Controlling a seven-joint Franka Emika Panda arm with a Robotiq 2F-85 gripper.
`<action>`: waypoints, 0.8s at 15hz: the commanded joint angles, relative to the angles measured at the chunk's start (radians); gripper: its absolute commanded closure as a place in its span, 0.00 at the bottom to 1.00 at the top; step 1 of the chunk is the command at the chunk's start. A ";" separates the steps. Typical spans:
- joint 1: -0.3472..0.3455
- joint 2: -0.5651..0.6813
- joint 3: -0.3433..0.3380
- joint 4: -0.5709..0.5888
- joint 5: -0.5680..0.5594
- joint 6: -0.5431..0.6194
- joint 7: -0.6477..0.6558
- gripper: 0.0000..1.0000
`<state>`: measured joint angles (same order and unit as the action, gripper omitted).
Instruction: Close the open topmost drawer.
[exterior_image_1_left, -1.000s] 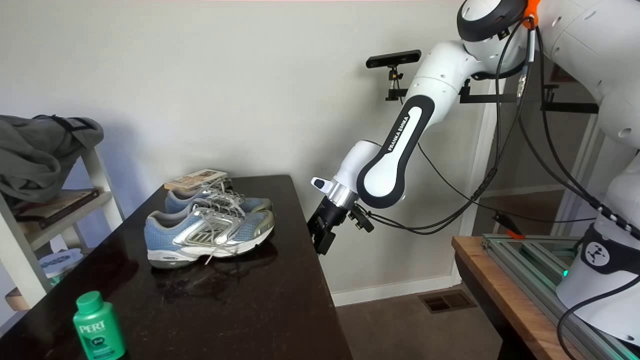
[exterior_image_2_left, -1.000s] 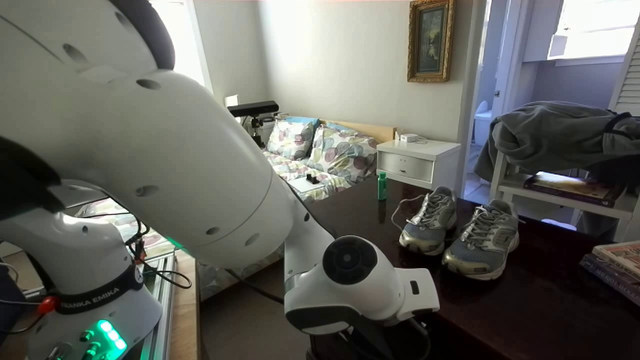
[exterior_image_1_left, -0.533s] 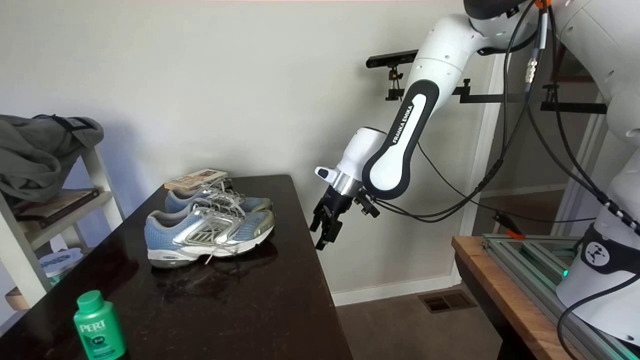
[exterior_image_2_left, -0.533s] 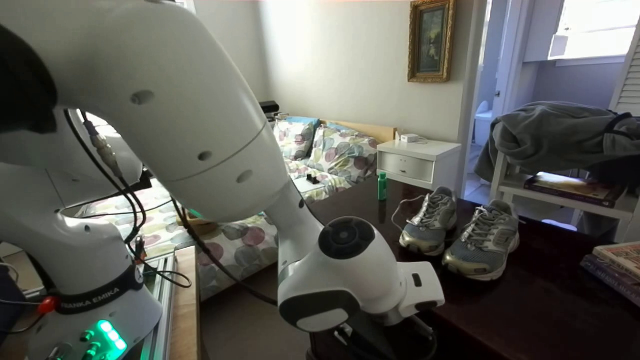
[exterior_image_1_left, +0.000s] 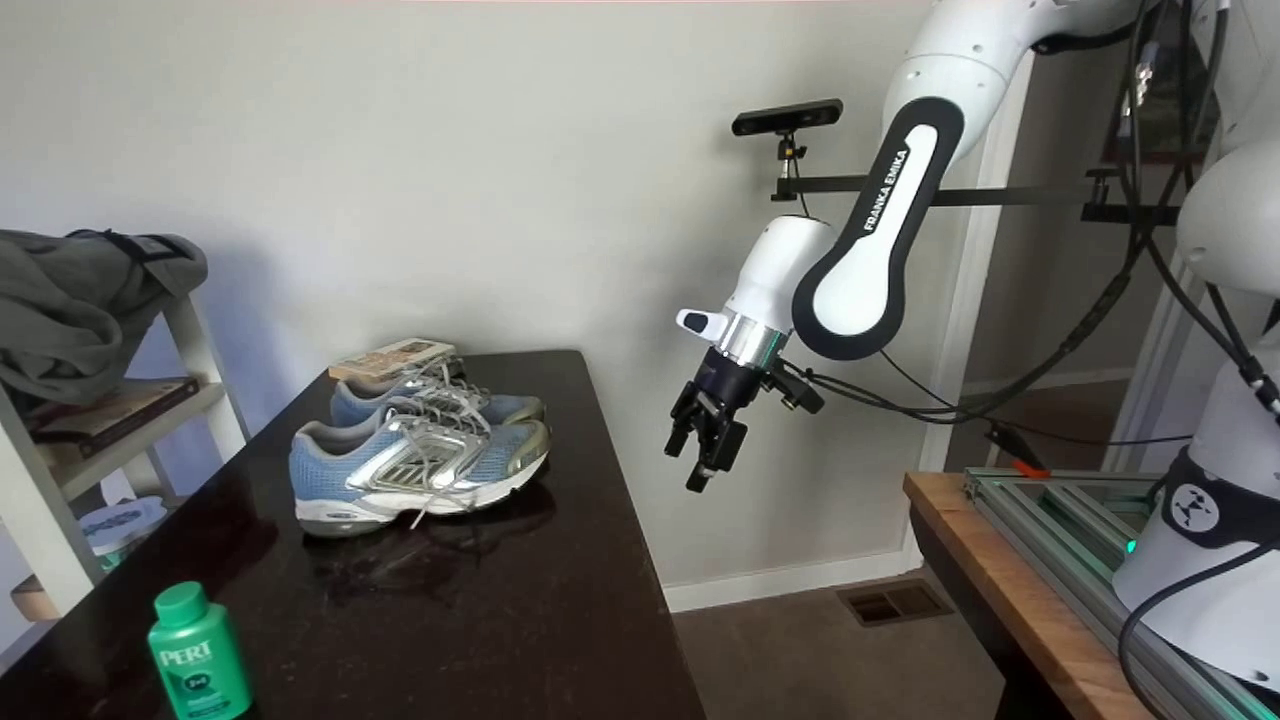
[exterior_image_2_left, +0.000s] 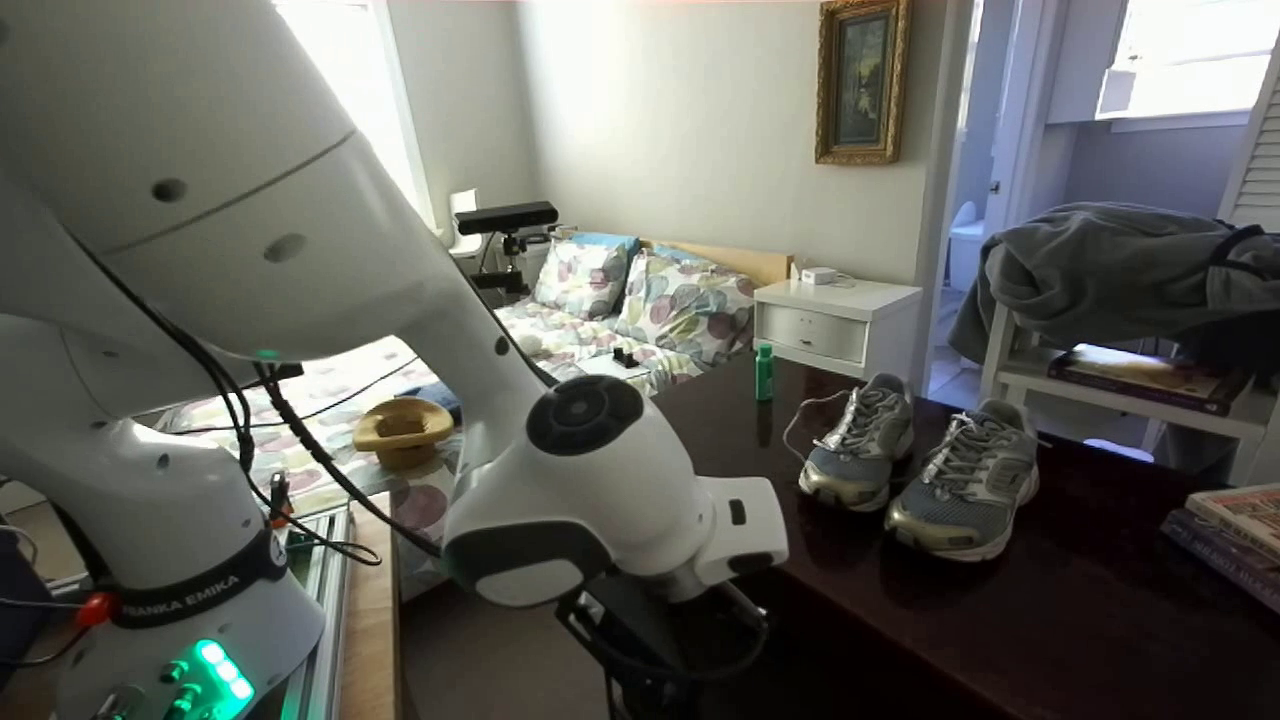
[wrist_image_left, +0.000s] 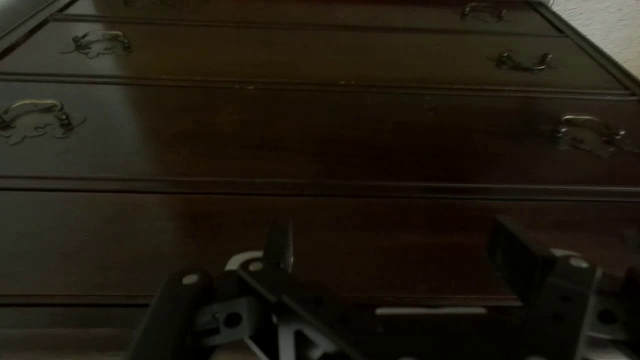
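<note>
2 jaws hang spread wide, apart from the dark topmost drawer (wrist_image_left: 380, 235).

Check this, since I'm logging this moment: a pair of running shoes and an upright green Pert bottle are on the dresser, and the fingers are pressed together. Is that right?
Not quite: the fingers are spread wide apart, as the wrist view shows. The pair of running shoes and upright green Pert bottle are indeed on the dresser.
</note>
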<state>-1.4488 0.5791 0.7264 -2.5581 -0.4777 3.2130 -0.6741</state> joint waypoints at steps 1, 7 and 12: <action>-0.245 -0.130 0.223 -0.136 0.012 -0.118 0.029 0.00; -0.628 -0.216 0.604 -0.128 0.064 -0.359 0.045 0.00; -0.890 -0.225 0.865 -0.084 0.040 -0.442 0.065 0.00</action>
<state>-2.2252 0.3936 1.4650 -2.6636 -0.4447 2.8168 -0.6369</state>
